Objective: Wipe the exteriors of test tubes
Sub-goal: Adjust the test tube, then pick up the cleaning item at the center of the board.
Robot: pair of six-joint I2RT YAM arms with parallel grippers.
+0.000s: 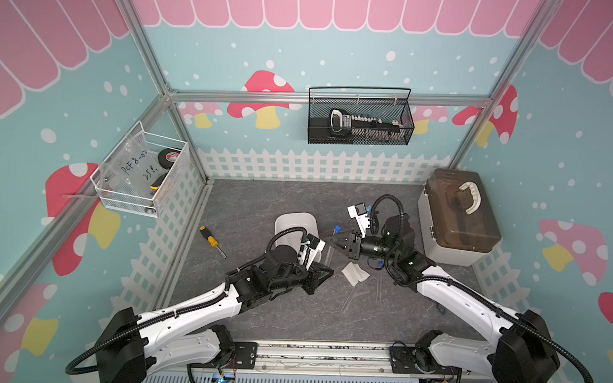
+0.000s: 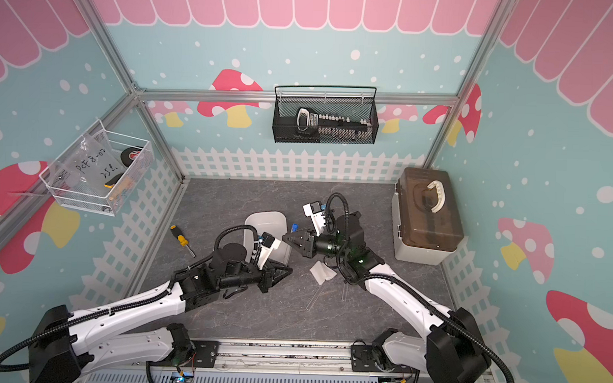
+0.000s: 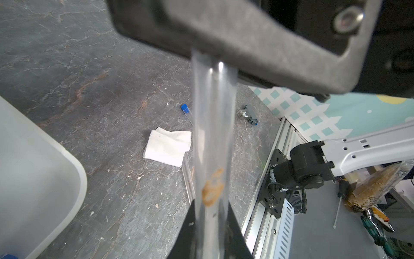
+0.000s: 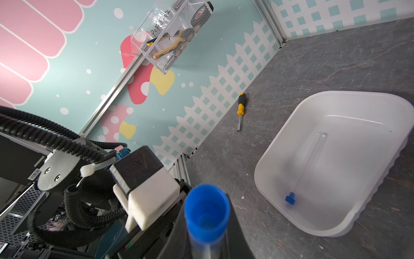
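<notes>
The right tool (image 1: 333,240) clamps a test tube (image 3: 212,134) at its blue-capped far end, the left tool (image 1: 325,272) its stained near end, long axis spanning them above the table (image 1: 255,204). The cloth (image 1: 355,273) lies just beside, on the right tool's side, so one tool must likely release to fetch it.

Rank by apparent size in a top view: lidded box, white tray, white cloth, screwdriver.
1. lidded box
2. white tray, partly hidden
3. white cloth and screwdriver: unsure; the cloth is broader, the screwdriver longer.
</notes>
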